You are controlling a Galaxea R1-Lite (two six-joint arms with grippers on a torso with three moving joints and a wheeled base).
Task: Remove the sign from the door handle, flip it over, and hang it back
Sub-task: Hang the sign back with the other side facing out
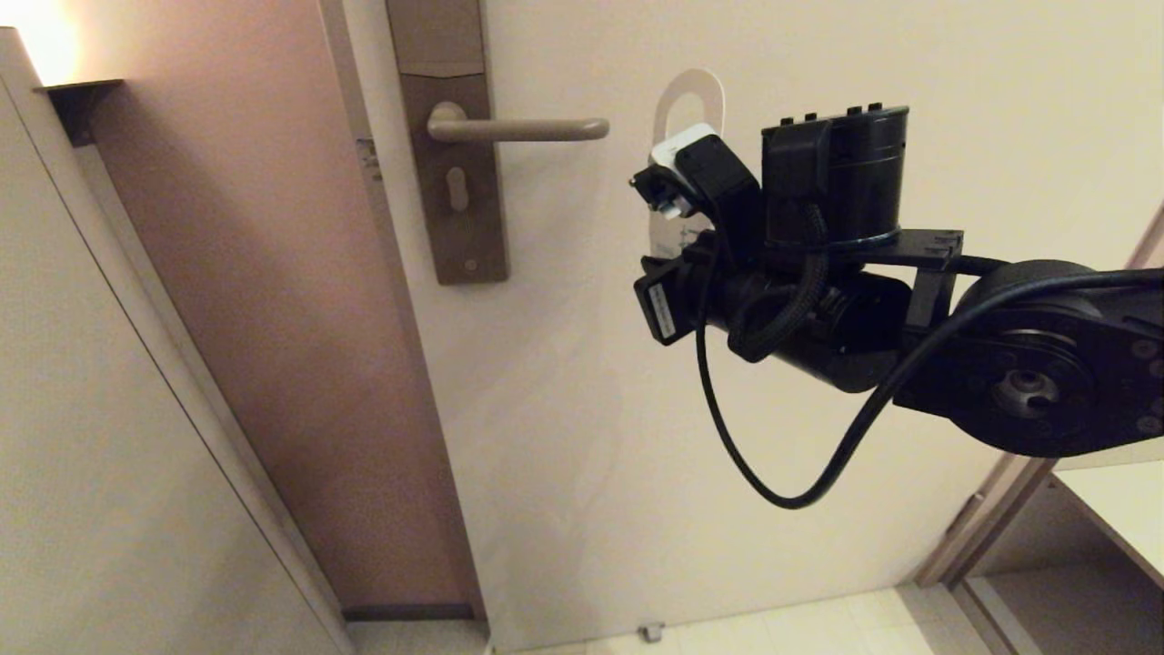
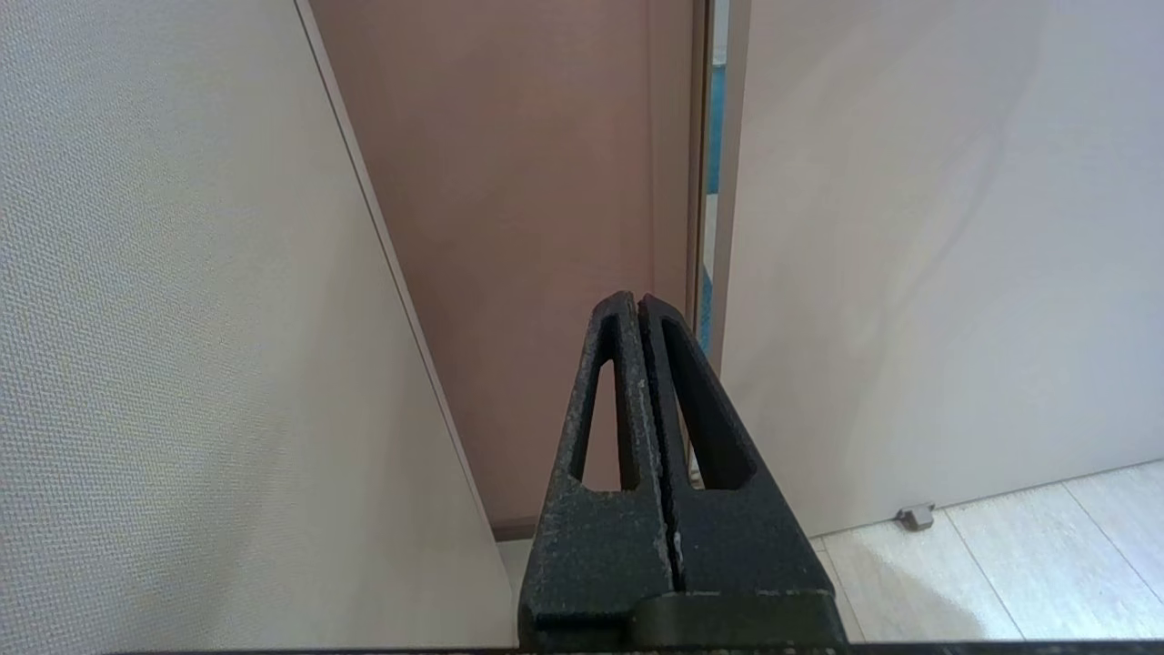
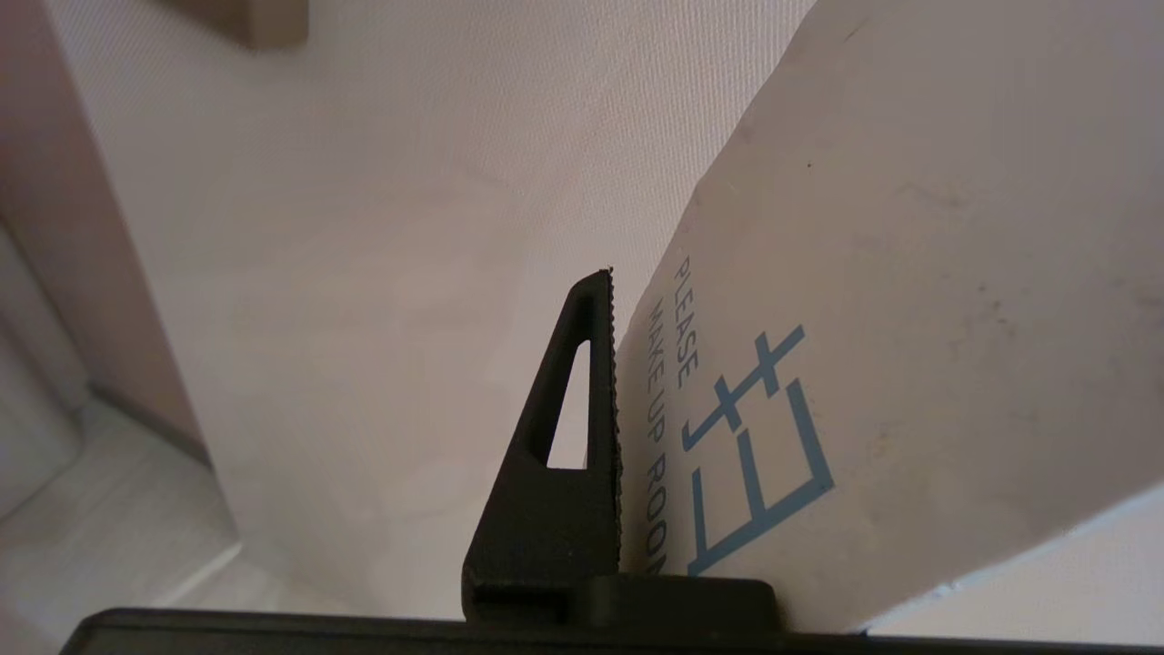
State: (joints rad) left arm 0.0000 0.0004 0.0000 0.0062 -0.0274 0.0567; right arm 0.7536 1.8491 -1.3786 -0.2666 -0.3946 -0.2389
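Note:
The sign (image 1: 688, 76) is off the door handle (image 1: 523, 129) and is held upright against the door, just right of the lever's free end, its oval hole level with the lever. My right gripper (image 3: 623, 291) is shut on the sign's lower part. In the right wrist view the white side (image 3: 891, 300) with teal "PLEASE MAKE UP ROOM" faces the camera and hides one finger. The right wrist (image 1: 818, 209) covers the sign's lower half in the head view. My left gripper (image 2: 639, 305) is shut and empty, low beside the door's edge.
The brown lock plate (image 1: 455, 209) carries a small thumb-turn (image 1: 457, 189) below the lever. A pinkish wall strip (image 1: 273, 300) and a pale panel (image 1: 109, 455) stand left of the door. A door stop (image 1: 650, 630) sits on the floor. A shelf (image 1: 1118, 509) is at the lower right.

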